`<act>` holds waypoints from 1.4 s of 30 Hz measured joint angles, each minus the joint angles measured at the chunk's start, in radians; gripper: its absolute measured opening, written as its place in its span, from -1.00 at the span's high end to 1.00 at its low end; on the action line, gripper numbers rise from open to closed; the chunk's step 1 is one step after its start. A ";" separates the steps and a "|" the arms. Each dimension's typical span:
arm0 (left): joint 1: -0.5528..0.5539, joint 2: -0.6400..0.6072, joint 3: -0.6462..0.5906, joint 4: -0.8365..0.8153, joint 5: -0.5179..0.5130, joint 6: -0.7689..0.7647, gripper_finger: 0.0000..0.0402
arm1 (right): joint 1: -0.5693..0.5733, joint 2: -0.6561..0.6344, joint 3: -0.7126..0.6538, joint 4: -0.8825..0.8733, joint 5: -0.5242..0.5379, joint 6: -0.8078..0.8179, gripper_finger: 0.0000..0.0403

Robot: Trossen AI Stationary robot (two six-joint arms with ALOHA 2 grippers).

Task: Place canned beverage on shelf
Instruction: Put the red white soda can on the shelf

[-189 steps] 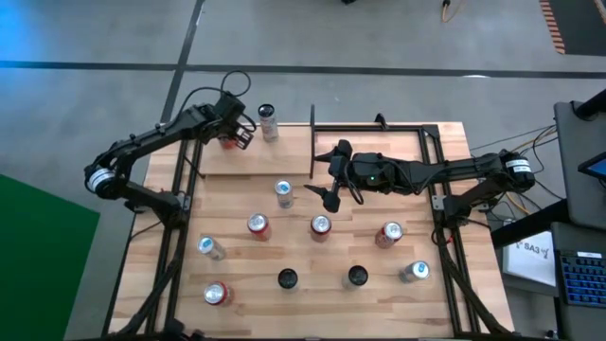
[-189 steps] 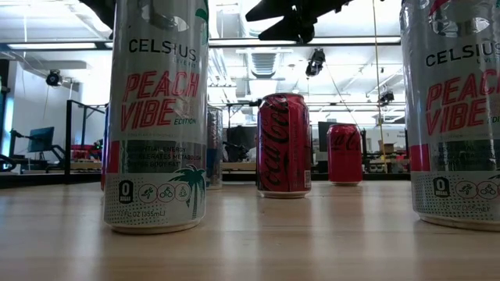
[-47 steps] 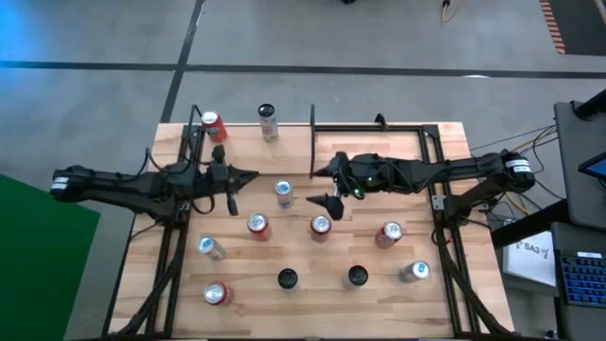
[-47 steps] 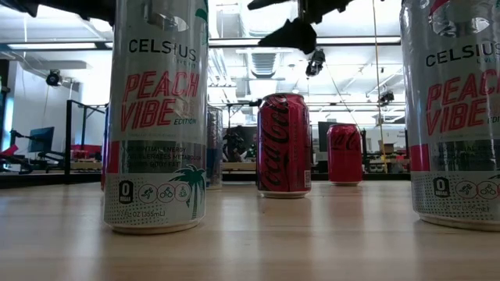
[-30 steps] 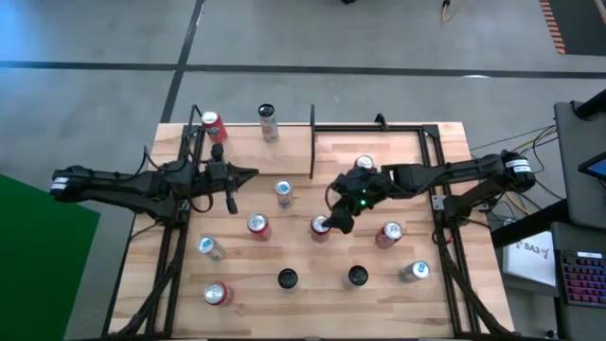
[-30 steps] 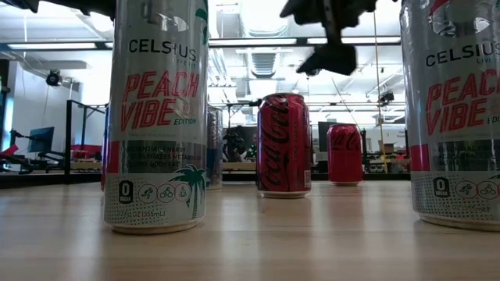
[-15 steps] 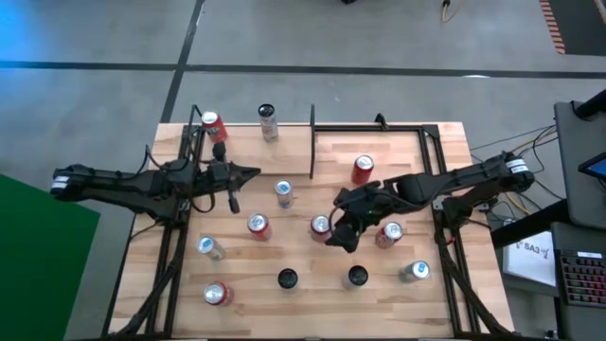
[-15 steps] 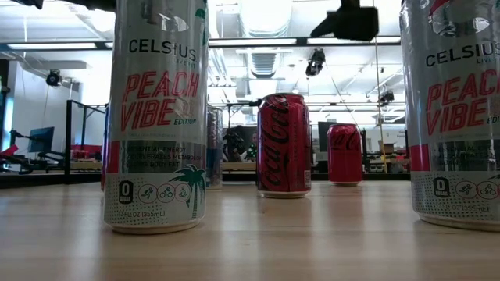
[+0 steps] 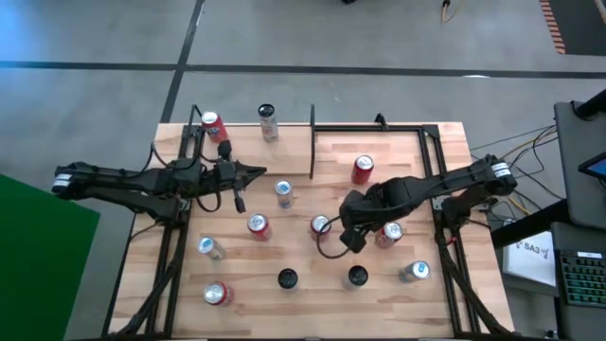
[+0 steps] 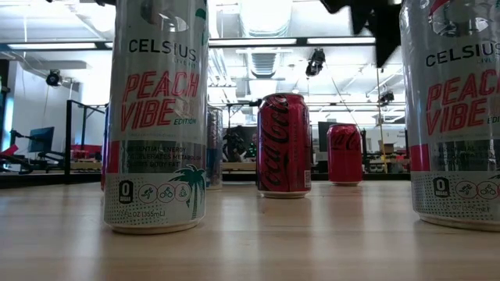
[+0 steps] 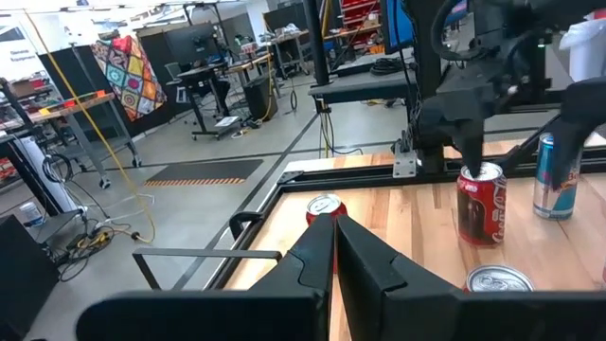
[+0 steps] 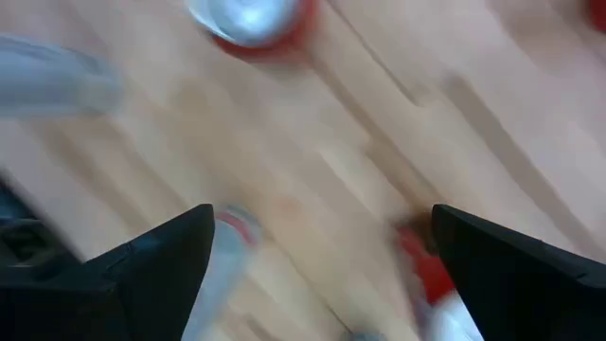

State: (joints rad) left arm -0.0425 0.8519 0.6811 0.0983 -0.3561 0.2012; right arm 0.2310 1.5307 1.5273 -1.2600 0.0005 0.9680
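The shelf (image 9: 402,150) is the wood plank along the table's far side, edged by black rods, with an upright divider rod (image 9: 312,142). On it stand a red can (image 9: 210,124) and a dark-topped can (image 9: 268,121). My right gripper (image 9: 343,237) hangs open above the table, pointing down between a red can (image 9: 320,225) and a red-and-silver can (image 9: 388,232); its spread fingers (image 12: 161,260) hold nothing. My left gripper (image 9: 256,172) is shut and level over the table's left half, and its closed fingers (image 11: 333,248) are empty.
Several more cans stand upright on the table: silver (image 9: 283,192), red (image 9: 258,224), silver (image 9: 209,248), red (image 9: 217,294), two black (image 9: 287,278) (image 9: 356,276), silver-blue (image 9: 414,272). Tall Celsius cans (image 10: 156,117) fill the low view. Bare wood lies between the can rows.
My right gripper has drawn away from the red can on the table right of the shelf's divider toward the table's near edge, has come down and has tipped from slanting to nearly straight down. It has stayed open. The can stands where it was on the table.
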 joint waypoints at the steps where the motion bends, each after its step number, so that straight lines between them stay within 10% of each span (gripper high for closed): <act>1: 0.000 0.004 0.000 -0.004 0.000 0.000 1.00 | 0.000 0.007 0.009 -0.052 0.000 0.016 -0.89; 8: 0.000 0.026 0.011 -0.002 0.000 0.000 1.00 | 0.000 -0.004 0.011 -0.312 -0.038 0.201 -0.89; 42: 0.000 0.031 0.011 -0.028 0.000 0.000 1.00 | -0.045 -0.024 -0.328 -0.090 -0.183 0.178 -0.89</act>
State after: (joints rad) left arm -0.0422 0.8825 0.6922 0.0708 -0.3565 0.2008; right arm 0.1855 1.5063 1.1998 -1.3497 -0.1822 1.1459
